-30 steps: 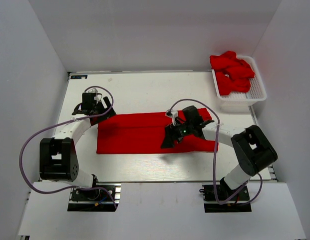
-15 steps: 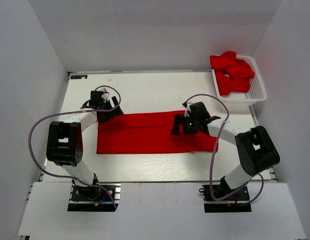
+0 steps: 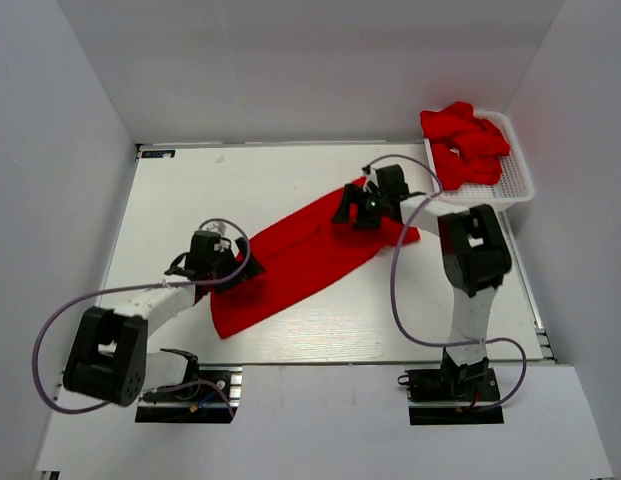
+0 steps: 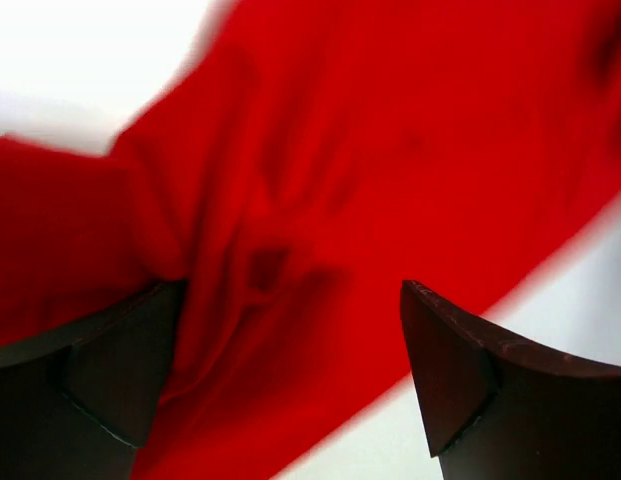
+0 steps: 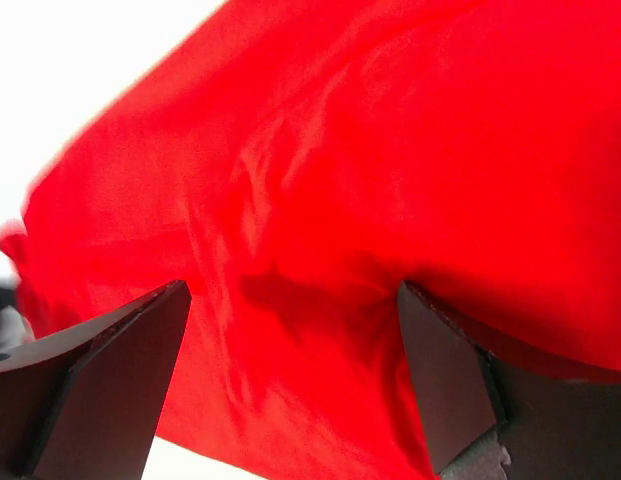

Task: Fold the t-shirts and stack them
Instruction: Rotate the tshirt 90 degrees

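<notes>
One red t-shirt (image 3: 300,255), folded into a long strip, lies slantwise on the white table from near left to far right. My left gripper (image 3: 233,272) sits low on its near-left end, jaws open wide, with wrinkled red cloth (image 4: 290,200) under and between the fingers (image 4: 460,370). My right gripper (image 3: 352,212) is on the far-right end, also open, and red cloth (image 5: 320,180) fills the gap between its fingers (image 5: 440,370). Neither gripper is closed on the cloth. More red t-shirts (image 3: 465,140) lie crumpled in the basket.
The white mesh basket (image 3: 520,185) stands at the far right corner of the table (image 3: 240,180). White walls close in the left, back and right sides. Purple cables loop from both arms over the table.
The shirt strip has swung from lying straight across to slanted. The left gripper moved toward the near edge, the right gripper toward the back. Both stayed open.
</notes>
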Controlling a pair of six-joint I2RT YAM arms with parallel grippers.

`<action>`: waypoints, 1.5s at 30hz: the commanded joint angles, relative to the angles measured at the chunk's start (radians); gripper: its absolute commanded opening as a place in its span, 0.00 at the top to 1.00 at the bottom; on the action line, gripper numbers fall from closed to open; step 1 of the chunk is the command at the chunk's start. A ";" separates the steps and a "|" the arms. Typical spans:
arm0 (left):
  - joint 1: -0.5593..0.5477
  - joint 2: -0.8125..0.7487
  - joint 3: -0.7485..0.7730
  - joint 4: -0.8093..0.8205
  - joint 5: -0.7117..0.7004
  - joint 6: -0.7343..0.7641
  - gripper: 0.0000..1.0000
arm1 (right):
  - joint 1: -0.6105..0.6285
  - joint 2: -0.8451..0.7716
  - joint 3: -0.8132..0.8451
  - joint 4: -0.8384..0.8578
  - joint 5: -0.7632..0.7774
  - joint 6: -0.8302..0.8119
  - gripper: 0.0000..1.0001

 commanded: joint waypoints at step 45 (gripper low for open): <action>-0.191 0.089 0.565 -0.413 -0.565 -0.045 0.00 | 0.140 0.552 0.830 -0.344 0.289 -0.091 0.10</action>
